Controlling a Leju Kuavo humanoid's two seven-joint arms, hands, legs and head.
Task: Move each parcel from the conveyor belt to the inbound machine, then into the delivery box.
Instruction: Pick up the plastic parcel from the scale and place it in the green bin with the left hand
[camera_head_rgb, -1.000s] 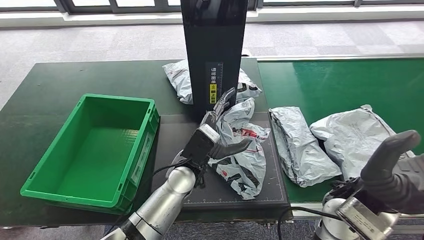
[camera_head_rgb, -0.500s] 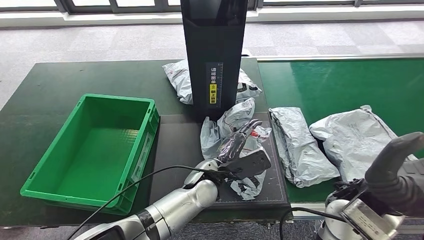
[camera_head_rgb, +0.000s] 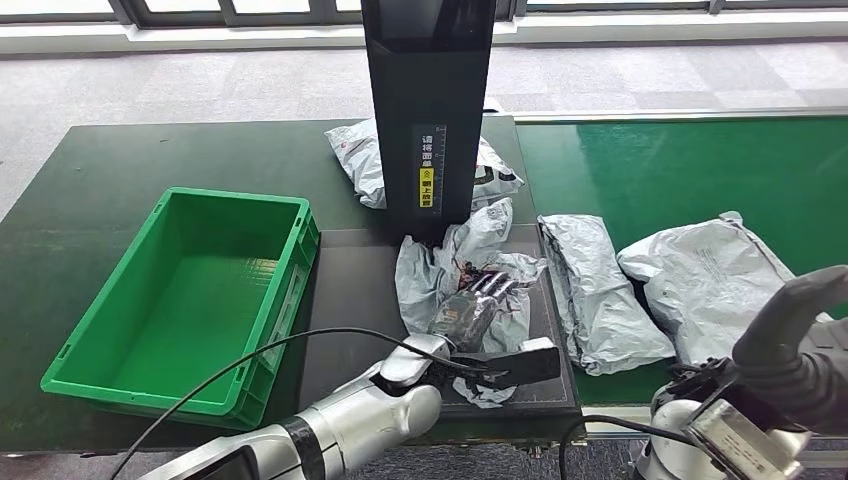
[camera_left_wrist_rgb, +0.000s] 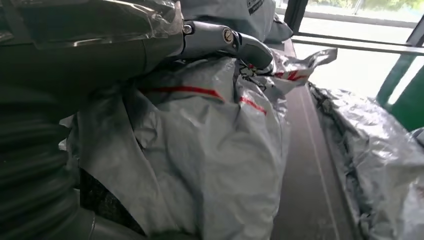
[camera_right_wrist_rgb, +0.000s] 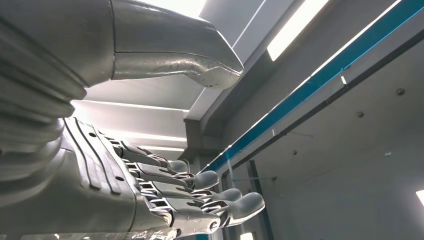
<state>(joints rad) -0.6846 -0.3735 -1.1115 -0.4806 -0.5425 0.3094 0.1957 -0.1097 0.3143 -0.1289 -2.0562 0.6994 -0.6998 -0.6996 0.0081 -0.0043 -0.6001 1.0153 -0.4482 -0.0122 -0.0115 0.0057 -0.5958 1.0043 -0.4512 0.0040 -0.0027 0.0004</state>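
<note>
Parcel at frame centre on the inbound machine: soft, light, slippery film; grip bunched folds. Left hand fingers clutch it; right hand empty, fingers spread

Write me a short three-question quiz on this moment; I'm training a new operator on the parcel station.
1. True or false: the green crate already holds a parcel.
2. Which hand touches the crumpled parcel on the black machine platform? A) left hand B) right hand C) neither
3. Fill in: the two flat grey parcels right of the platform lie on the green ____.

Key:
1. False; the crate shows only its bare floor.
2. A; the left hand lies on the parcel, while the right hand is raised, fingers apart, holding nothing.
3. Conveyor belt.
</note>
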